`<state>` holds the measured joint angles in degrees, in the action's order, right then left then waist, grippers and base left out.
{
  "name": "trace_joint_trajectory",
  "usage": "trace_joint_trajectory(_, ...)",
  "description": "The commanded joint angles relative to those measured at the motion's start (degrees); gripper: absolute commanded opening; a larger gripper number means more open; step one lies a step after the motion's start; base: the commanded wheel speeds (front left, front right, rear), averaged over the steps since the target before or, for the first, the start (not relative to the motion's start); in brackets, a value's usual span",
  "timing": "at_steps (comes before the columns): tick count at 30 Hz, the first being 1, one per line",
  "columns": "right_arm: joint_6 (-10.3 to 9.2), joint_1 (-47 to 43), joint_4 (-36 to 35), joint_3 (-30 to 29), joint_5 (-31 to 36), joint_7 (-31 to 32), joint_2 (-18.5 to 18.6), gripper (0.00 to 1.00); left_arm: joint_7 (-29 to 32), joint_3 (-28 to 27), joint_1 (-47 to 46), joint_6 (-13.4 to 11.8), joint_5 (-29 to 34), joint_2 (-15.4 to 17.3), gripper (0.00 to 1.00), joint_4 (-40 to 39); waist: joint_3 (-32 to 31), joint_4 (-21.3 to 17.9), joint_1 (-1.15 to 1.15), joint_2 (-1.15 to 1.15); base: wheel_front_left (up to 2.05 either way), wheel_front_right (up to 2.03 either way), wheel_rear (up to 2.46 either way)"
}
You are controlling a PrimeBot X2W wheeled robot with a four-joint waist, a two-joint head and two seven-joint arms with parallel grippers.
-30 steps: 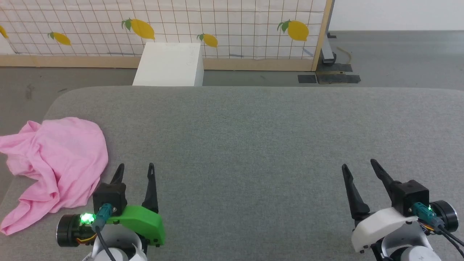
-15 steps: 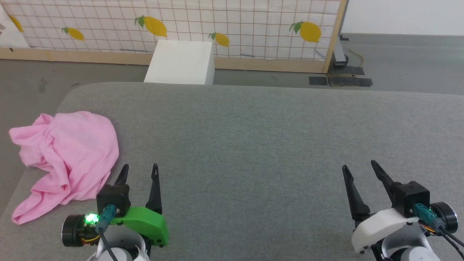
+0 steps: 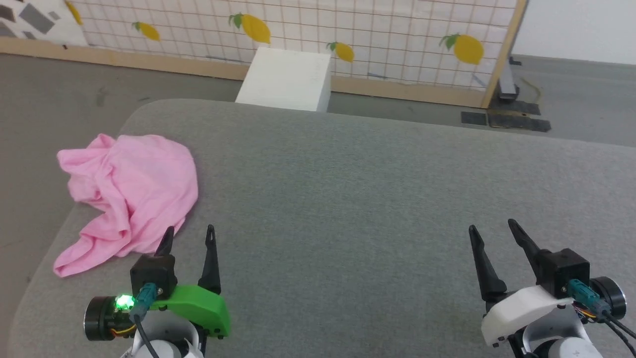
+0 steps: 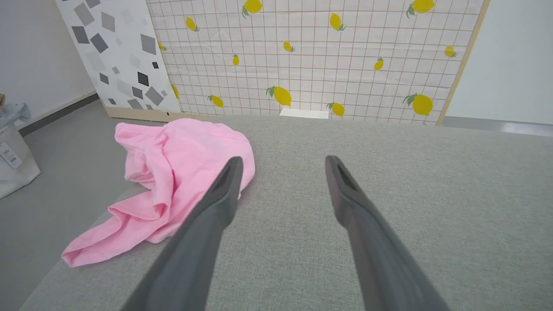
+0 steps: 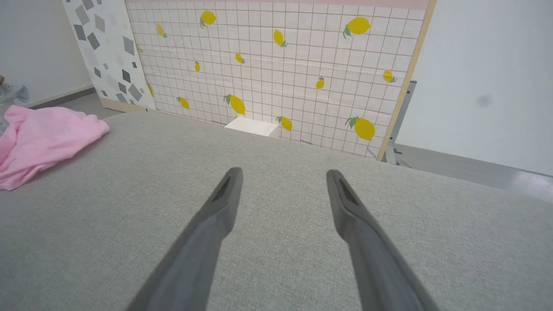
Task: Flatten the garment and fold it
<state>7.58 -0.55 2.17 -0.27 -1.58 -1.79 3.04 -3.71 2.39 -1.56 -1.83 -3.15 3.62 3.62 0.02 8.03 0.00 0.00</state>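
Note:
The garment [image 3: 131, 191] is a crumpled heap of light pink fabric at the left end of the grey padded table [image 3: 357, 199], with one corner hanging over the left edge. In the left wrist view the garment [image 4: 173, 172] lies just left of and beyond my fingers. My left gripper [image 3: 189, 236] hovers open right by its near edge, holding nothing. My right gripper [image 3: 491, 228] stands open over bare table at the lower right, far from the garment [image 5: 41, 138], which the right wrist view shows at its far left.
A white box [image 3: 288, 79] stands on the floor behind the table's far edge. A lemon-print panel [image 3: 348, 35] in a wooden frame runs along the back. Grey floor surrounds the table's rounded left corner. A pale bag [image 4: 13, 151] sits on the floor at far left.
The camera has turned left, so the whole scene has shifted right in the head view. Both grippers keep their places in that view, open as before. The garment's shape is unchanged.

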Motion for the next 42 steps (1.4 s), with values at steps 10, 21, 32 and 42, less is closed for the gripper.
trace_joint_trajectory(10, -0.03, 1.8, 0.93, 0.36, -0.88, -1.21, -0.06, 1.0, -1.74, 0.18, -1.15, -1.3, -2.09, 0.82, 1.0, 0.83, 0.2, 5.87, 0.0, 0.0, 0.0, 0.0, 0.0)
trace_joint_trajectory(21, -0.04, 2.32, 1.85, 0.73, -1.38, -1.98, -0.07, 1.0, -3.07, 0.06, -0.3, -2.38, -3.4, 1.17, 1.0, 0.9, 0.26, 9.84, 0.0, 0.0, 0.0, 0.0, 0.0)
trace_joint_trajectory(32, -0.05, 2.74, 2.77, 0.9, -1.92, -2.87, -0.09, 1.0, -4.35, 0.05, 0.2, -3.22, -4.44, 1.57, 1.0, 1.29, 0.27, 12.99, 0.0, 0.0, 0.0, 0.0, 0.0)
trace_joint_trajectory(42, -0.05, 3.15, 3.61, 1.05, -2.39, -3.7, -0.1, 1.0, -5.52, 0.25, 0.26, -3.86, -5.42, 2.04, 1.0, 1.9, 0.3, 15.94, 0.0, 0.0, 0.0, 0.0, 0.0)
